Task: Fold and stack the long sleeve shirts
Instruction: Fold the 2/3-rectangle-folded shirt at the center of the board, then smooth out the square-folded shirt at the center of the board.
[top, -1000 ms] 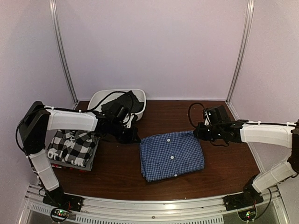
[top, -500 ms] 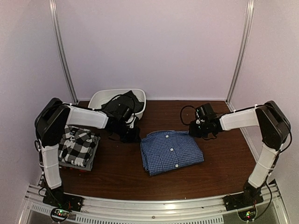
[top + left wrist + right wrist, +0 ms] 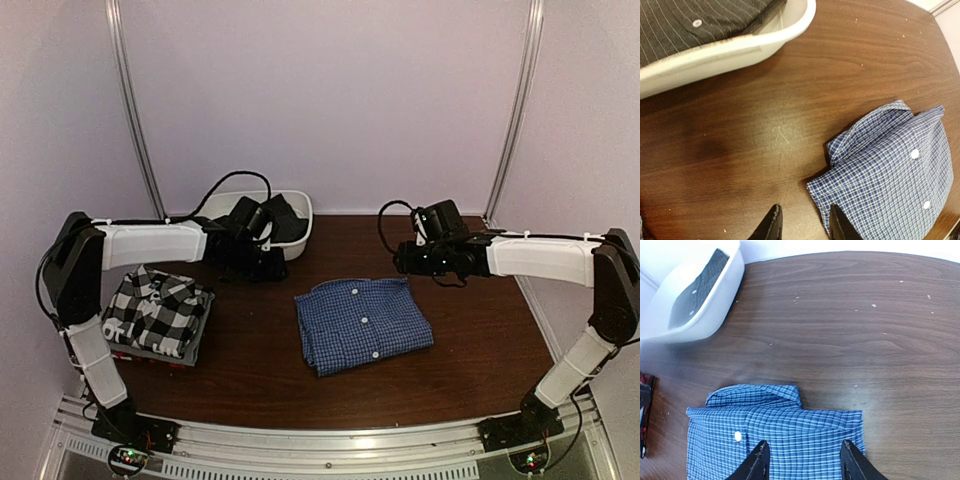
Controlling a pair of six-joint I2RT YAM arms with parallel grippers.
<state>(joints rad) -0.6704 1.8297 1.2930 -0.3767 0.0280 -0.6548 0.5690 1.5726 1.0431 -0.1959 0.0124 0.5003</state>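
Observation:
The blue-and-white check shirt lies folded at the table's middle, collar toward the back. It also shows in the left wrist view and the right wrist view. The black-and-white plaid shirt lies folded on a stack at the left, with a red and a grey layer under it. My left gripper is open and empty, over bare table beside the blue shirt's left edge. My right gripper is open and empty above the shirt's back right corner.
A white oval basin stands at the back left with a dark striped garment in it. Purple walls close in the back and sides. A metal rail runs along the near edge.
Both grippers have lifted and drawn back from the blue shirt toward the rear. The shirt has shifted a little to the left and lies folded flat.

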